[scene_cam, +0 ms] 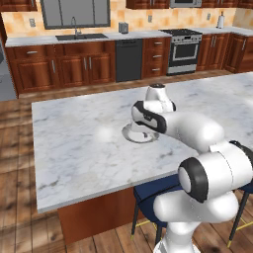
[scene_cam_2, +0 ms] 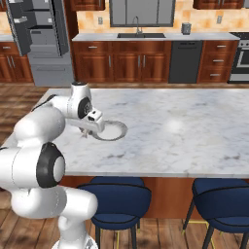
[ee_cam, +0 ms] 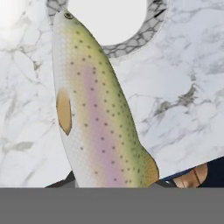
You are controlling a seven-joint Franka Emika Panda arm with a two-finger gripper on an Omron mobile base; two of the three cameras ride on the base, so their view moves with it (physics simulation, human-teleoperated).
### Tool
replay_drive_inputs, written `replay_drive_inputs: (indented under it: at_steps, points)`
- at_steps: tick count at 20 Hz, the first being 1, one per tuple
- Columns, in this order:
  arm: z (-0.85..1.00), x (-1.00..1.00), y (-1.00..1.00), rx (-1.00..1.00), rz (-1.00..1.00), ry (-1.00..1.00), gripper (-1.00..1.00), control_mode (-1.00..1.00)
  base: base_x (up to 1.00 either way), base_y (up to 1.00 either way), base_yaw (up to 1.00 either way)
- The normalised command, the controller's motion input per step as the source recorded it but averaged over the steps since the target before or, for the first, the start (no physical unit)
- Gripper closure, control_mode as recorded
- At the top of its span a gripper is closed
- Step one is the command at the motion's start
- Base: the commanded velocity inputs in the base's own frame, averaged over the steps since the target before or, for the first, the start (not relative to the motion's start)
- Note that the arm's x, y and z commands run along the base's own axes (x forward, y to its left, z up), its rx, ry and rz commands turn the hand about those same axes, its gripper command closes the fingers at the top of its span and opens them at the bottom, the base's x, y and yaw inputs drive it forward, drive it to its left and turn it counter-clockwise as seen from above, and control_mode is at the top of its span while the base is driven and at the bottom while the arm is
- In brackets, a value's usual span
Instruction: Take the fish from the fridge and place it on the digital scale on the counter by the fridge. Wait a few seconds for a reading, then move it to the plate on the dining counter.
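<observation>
The fish (ee_cam: 96, 113) hangs in my gripper (scene_cam_2: 89, 127), which is shut on its tail end. It is speckled, green-backed and pale-bellied with a pink stripe. Its head points at the rim of the plate (ee_cam: 131, 43), just above the marble. The round pale plate (scene_cam: 132, 135) lies on the dining counter (scene_cam: 74, 143) well back from its front edge, partly under my hand. From the right side the plate (scene_cam_2: 113, 130) sits just right of the gripper. The fridge (scene_cam_2: 41, 29) stands open at the far back left. The digital scale is out of view.
Dark-blue stools (scene_cam_2: 116, 199) (scene_cam_2: 223, 194) stand under the front edge of the counter. Wood cabinets, a sink (scene_cam: 79, 36) and a stove (scene_cam: 184, 49) line the back wall. Bare marble spreads right of the plate.
</observation>
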Motion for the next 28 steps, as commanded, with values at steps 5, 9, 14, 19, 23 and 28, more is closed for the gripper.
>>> replay_drive_inputs:
  at_steps: [5, 9, 14, 19, 23, 28]
  points:
    - [-0.06, 0.13, -0.01, 0.0, 0.0, -0.09, 1.0, -1.0, 0.0, 0.0, 0.0]
    - [0.0, 0.3, -0.08, 0.0, 0.0, 0.02, 1.0, -1.0, 0.0, 0.0, 0.0]
    - [0.0, 0.65, -0.1, 0.0, 0.0, 0.02, 1.0, -1.0, 0.0, 0.0, 0.0]
    - [0.0, 0.55, -0.07, 0.0, 0.0, 0.12, 1.0, -1.0, 0.0, 0.0, 0.0]
    - [-0.15, 0.27, -0.06, 0.0, 0.0, 0.15, 1.0, -1.0, 0.0, 0.0, 0.0]
    - [-0.32, 0.0, -0.03, 0.0, 0.0, 0.08, 1.0, -1.0, 0.0, 0.0, 0.0]
